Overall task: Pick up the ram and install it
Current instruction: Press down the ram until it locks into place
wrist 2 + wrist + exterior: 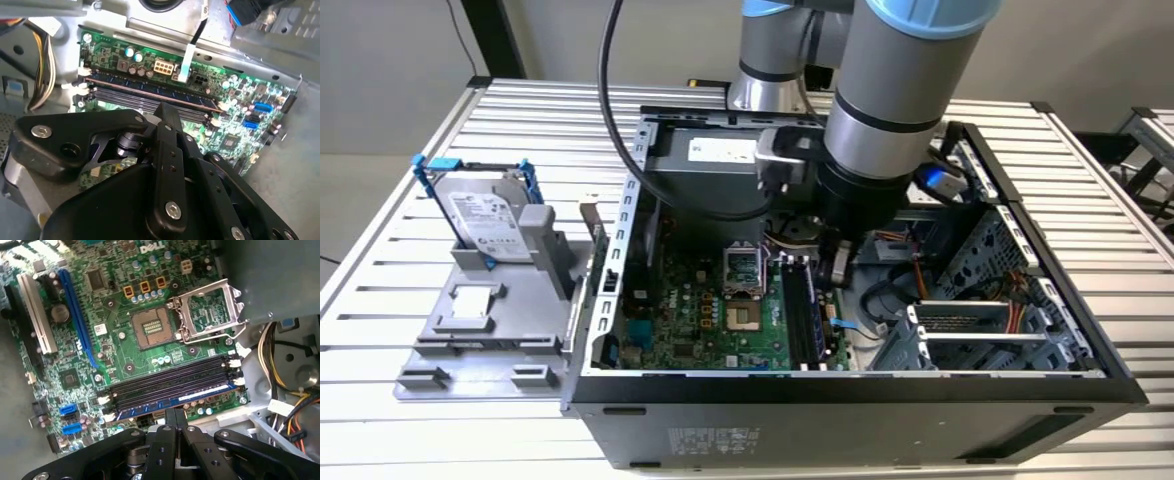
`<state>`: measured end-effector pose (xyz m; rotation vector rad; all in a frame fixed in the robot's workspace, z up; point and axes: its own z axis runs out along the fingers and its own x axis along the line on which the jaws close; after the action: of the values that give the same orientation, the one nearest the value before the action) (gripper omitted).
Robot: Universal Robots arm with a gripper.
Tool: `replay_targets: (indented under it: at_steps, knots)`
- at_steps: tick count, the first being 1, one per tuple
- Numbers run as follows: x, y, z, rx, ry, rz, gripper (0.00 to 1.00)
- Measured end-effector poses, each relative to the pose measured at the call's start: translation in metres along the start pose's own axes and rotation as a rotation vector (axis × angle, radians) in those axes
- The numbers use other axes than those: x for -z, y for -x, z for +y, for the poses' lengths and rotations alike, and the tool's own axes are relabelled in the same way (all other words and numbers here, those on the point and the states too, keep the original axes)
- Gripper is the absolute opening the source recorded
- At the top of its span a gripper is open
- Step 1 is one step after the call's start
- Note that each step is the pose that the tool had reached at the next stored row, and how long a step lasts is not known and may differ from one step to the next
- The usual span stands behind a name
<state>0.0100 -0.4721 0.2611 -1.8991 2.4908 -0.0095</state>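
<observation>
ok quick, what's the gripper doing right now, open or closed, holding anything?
Gripper: fingers closed together above the motherboard's memory slots; whether the ram is pinched between them cannot be told.

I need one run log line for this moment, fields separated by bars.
gripper: jaws shut, above ram slots | ram: lying in outermost slot | CPU socket: open, empty | hard drive: on rack outside case

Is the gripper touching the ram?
Cannot tell. In the first wrist view the gripper ends right at the ram lying along a slot; neither contact nor gap shows.
</observation>
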Motion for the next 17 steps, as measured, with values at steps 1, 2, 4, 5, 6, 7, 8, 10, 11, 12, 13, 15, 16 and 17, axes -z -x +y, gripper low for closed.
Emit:
replay_targets:
  at_steps: [1,2,4,5,6,7,8,10,11,12,13,15,16,17]
  knots:
    - [0.0000,0.0000,0.0000,0.017,0.0000,-0.0002,0.00]
    - [0.0000,0.0000,0.0000,0.035,0.0001,-0.0004,0.00]
    - [0.0000,0.0000,0.0000,0.072,0.0002,-0.0008,0.00]
    - [0.0000,0.0000,0.0000,0.090,0.0004,-0.0010,0.00]
    - [-0.0001,0.0000,0.0000,0.108,0.0004,-0.0012,0.00]
    - [-0.0001,0.0000,0.0000,0.127,0.0005,-0.0014,0.00]
    - [-0.0002,0.0000,0.0001,0.145,0.0006,-0.0016,0.00]
    - [-0.0004,-0.0001,0.0001,0.181,0.0007,-0.0019,0.00]
    - [-0.0006,-0.0001,0.0000,0.199,0.0008,-0.0020,0.00]
    - [-0.0008,0.0000,0.0000,0.219,0.0008,-0.0022,0.00]
    - [-0.0010,0.0000,0.0000,0.235,0.0009,-0.0025,0.00]
    - [-0.0013,0.0000,0.0000,0.269,0.0010,-0.0028,0.00]
    - [-0.0019,0.0000,0.0000,0.283,0.0010,-0.0034,0.00]
    - [-0.0028,0.0000,0.0000,0.288,0.0011,-0.0034,0.00]
